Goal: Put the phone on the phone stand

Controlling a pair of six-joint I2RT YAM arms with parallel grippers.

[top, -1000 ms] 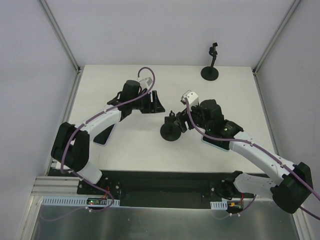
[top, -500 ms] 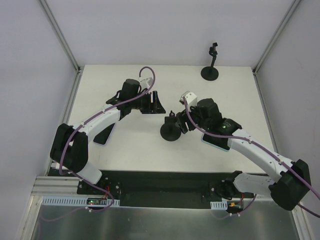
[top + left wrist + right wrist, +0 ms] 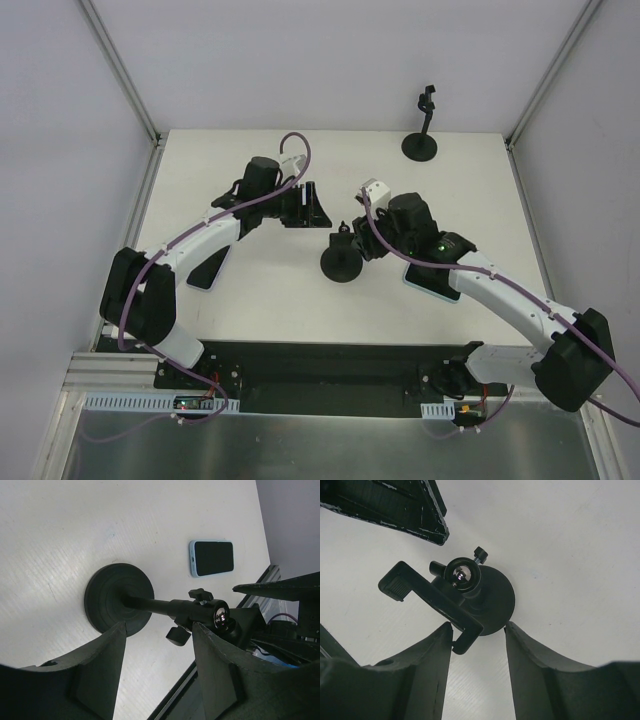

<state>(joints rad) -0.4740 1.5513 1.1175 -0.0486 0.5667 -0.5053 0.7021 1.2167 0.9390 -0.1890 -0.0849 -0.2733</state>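
The right gripper [image 3: 479, 627], released, is hovering over the phone stand [image 3: 490, 600] — centring on its clamp before clenching should avoid tipping it. The left gripper [image 3: 159, 630] is hovering released too.

Even, diffuse overhead light; white table [image 3: 270, 295] reads bright, shadows soft and short. Small glare spot on the ball joint of the phone stand [image 3: 150, 604], left wrist view. Near fingers [image 3: 415, 677] blur out of focus in both wrist views.

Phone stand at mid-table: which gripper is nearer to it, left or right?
Right. The right gripper sits open at the top of the phone stand, on its right side. The left gripper, also open, is clear of it, farther back and left.
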